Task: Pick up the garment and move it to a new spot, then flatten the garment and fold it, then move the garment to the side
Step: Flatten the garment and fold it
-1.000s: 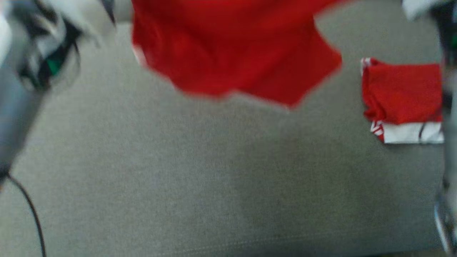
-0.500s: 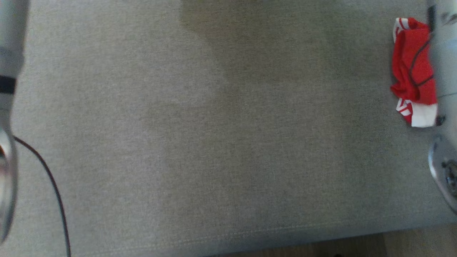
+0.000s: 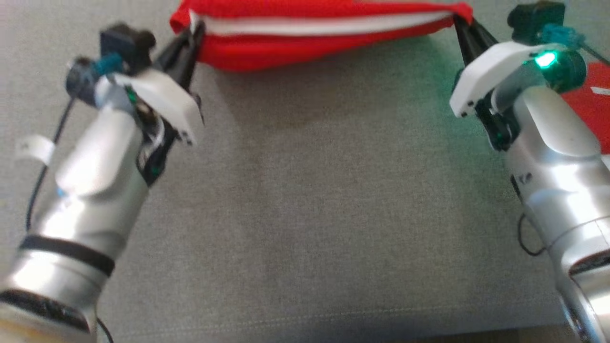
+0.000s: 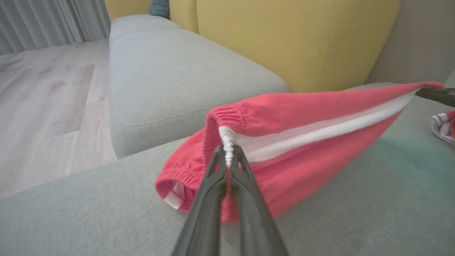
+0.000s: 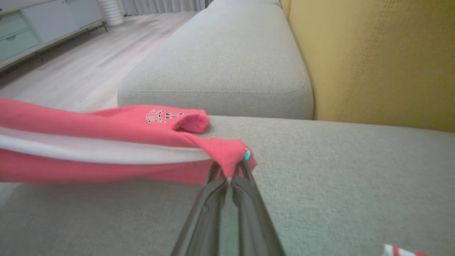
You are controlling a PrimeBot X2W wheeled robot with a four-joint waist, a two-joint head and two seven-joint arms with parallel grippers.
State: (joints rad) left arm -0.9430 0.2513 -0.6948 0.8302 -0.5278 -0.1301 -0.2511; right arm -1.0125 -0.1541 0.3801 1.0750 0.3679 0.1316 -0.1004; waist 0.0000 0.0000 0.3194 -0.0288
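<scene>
Grey woven seat cushion (image 3: 305, 214), stitched seam along its near edge. 2 silver forearms rise from near left and near right; a green lamp (image 3: 545, 59) glows on the right wrist.

Left gripper (image 3: 188, 40): jaws clamped tight on the garment (image 3: 310, 47) at its gathered elastic waistband, right on the white side stripe. Right gripper (image 3: 460, 24): jaws pinched tight on the garment's opposite end, at a hem corner.

Garment is a pair of red shorts with 1 white stripe, stretched left to right between the 2 grippers over the far part of the cushion. Its middle sags low; contact with the cushion not certain.

Folded red-and-white cloth (image 3: 591, 100) lies on the cushion at far right, beside the right arm.

Beyond: yellow backrest (image 4: 284, 42), a second grey cushion (image 4: 177, 71), pale wood floor (image 4: 46, 96).
</scene>
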